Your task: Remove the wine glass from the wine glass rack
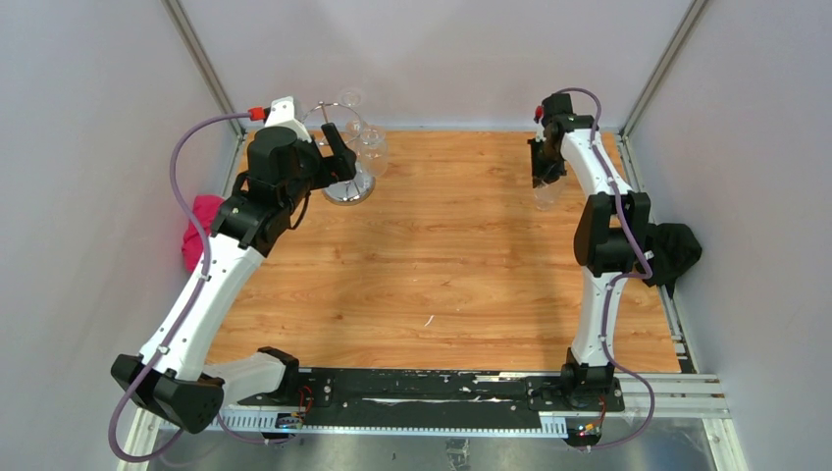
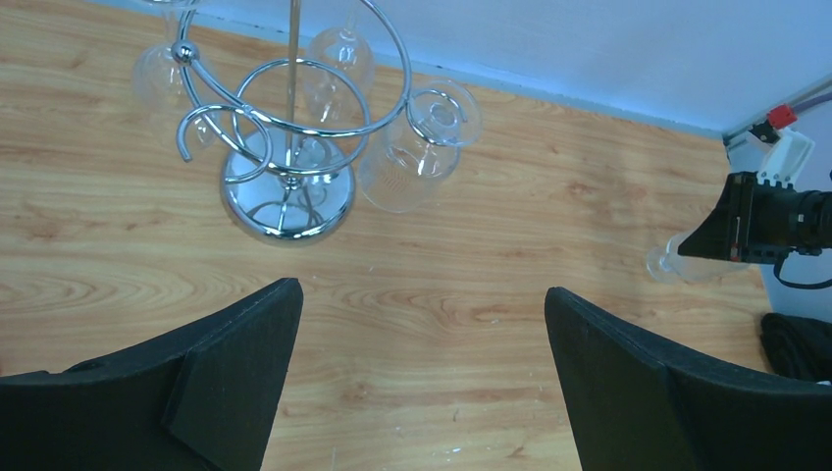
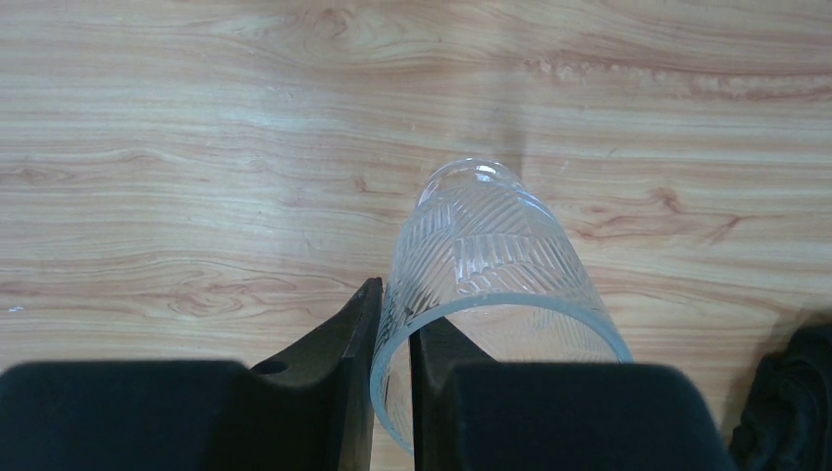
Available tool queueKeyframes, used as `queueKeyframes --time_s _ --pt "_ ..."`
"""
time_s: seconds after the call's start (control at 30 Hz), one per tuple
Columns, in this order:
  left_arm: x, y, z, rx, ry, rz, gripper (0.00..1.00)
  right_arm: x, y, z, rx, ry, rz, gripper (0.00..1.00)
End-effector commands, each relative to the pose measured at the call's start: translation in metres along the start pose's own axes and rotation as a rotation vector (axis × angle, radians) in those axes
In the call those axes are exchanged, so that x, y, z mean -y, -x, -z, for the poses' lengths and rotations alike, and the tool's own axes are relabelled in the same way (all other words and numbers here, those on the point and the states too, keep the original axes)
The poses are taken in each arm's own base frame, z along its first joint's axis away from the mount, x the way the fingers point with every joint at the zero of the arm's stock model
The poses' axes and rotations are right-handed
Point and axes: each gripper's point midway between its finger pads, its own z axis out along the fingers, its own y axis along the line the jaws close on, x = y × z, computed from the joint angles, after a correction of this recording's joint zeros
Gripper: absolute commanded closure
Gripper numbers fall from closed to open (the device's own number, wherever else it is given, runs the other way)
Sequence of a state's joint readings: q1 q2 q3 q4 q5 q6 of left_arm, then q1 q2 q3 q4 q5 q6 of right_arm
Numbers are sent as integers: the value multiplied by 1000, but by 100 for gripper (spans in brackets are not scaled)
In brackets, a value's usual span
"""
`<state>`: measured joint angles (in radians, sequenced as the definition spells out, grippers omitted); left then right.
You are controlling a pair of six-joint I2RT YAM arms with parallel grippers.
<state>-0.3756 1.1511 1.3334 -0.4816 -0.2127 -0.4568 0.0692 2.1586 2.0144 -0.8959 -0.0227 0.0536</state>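
Observation:
The chrome wine glass rack (image 1: 348, 188) stands at the far left of the wooden table, and its round mirrored base (image 2: 287, 201) shows in the left wrist view. Clear wine glasses hang upside down from its top ring, one on the right side (image 2: 407, 162). My left gripper (image 1: 341, 152) is open and empty just beside the rack, jaws wide apart (image 2: 422, 289). My right gripper (image 1: 546, 177) is at the far right, shut on the rim of a patterned clear wine glass (image 3: 486, 245), with one finger inside the bowl and one outside. I cannot tell whether that glass touches the table.
A pink cloth (image 1: 201, 231) lies off the table's left edge. A black cloth (image 1: 677, 250) lies at the right edge, close to the right arm. White walls and metal frame posts close in the back and sides.

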Motion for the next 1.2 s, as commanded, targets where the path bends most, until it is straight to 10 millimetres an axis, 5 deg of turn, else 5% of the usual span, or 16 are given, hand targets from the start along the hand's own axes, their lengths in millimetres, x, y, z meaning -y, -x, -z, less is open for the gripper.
queueKeyframes --time_s 0.0,0.57,0.73,0.93,1.17 --pt "4 -4 -5 -4 -12 1 0 0 5 -2 28 37 -25 100" --pt "5 -7 -9 -14 -19 2 0 -1 -14 -16 -36 46 -50 100" --pt "4 -7 -8 -13 -16 1 0 -1 -15 -14 -44 41 -57 86" --pt "4 -8 -9 -17 -15 -1 0 2 -12 5 -29 20 -62 67" --pt "5 -10 -11 -22 -18 3 0 10 -9 40 14 -28 -72 64"
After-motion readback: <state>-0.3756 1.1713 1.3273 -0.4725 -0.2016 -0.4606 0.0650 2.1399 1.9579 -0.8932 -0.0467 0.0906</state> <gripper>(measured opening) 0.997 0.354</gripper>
